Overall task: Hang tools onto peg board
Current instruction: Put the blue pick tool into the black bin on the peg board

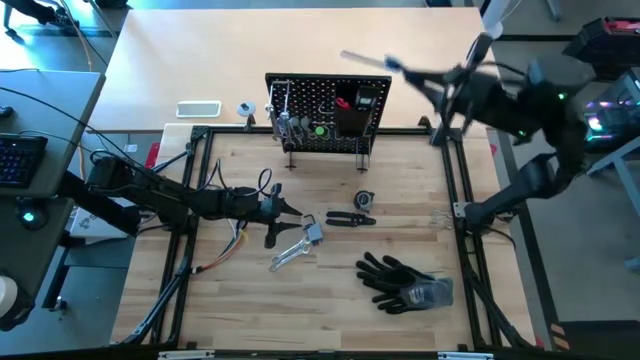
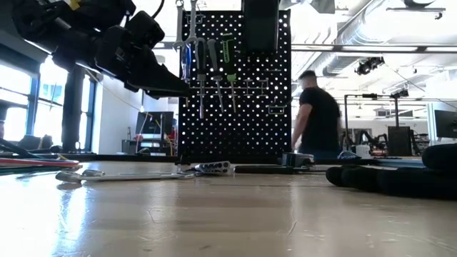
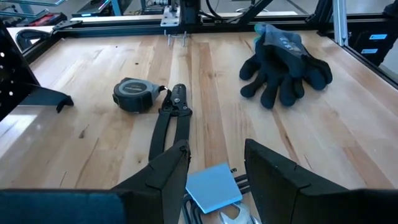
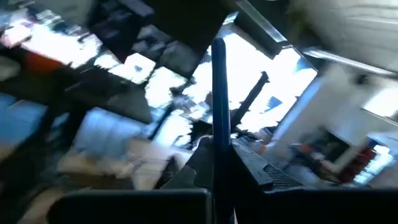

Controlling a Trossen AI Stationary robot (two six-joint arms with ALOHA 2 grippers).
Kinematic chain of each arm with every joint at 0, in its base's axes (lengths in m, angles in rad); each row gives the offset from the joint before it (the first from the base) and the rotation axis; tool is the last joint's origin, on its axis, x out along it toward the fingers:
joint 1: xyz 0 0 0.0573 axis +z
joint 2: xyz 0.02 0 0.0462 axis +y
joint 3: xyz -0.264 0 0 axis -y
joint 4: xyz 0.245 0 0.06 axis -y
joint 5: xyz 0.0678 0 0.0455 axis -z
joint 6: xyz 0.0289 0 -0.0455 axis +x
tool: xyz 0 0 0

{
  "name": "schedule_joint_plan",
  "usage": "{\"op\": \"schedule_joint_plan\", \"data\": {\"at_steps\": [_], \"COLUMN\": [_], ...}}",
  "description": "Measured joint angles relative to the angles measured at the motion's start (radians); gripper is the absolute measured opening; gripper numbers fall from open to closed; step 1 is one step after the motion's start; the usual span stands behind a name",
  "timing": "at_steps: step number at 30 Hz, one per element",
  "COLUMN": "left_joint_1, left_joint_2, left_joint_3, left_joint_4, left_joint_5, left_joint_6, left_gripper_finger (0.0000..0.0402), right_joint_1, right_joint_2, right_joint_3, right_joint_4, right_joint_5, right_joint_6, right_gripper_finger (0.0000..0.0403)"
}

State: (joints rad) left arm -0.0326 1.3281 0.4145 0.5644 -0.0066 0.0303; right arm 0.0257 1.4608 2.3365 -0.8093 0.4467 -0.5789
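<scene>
Pale wood planks make up the table (image 1: 330,290), framed by black rails, with a lighter tan top beyond its far edge. The low view opens most clearly onto the room behind: tall windows, ceiling ducts and a person (image 2: 318,118) in a dark shirt facing away.

The peg board (image 1: 330,110) stands upright at the far middle of the table, several tools (image 2: 214,68) hanging on its left part and a black bin on its front. Black gloves (image 1: 400,280) lie at the near right. Black pliers (image 1: 350,219) lie at centre with a tape measure (image 1: 364,200) just beyond, a pairing the left wrist view shows closely. A silver wrench (image 1: 290,255) lies near the centre left.

The left arm reaches low across from the left; the left gripper (image 1: 292,212) hovers with fingers (image 3: 273,171) apart over a light blue tag (image 3: 213,186). The right arm is raised high at the far right; the right gripper (image 1: 405,68) is clamped on a thin metal bar (image 1: 365,60), seen upright in its wrist view.
</scene>
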Motion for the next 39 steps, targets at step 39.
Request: {"op": "schedule_joint_plan", "data": {"at_steps": [39], "left_joint_1": [-0.001], "left_joint_2": [0.000], "left_joint_3": [0.000], "left_joint_4": [-0.014], "left_joint_5": [0.021], "left_joint_6": [-0.007], "left_gripper_finger": [0.0149], "right_joint_1": [-0.574], "right_joint_2": [0.146], "right_joint_3": [0.005], "right_joint_4": [-0.402], "right_joint_5": [-0.635], "right_joint_6": [0.335], "right_gripper_finger": [0.0019]}}
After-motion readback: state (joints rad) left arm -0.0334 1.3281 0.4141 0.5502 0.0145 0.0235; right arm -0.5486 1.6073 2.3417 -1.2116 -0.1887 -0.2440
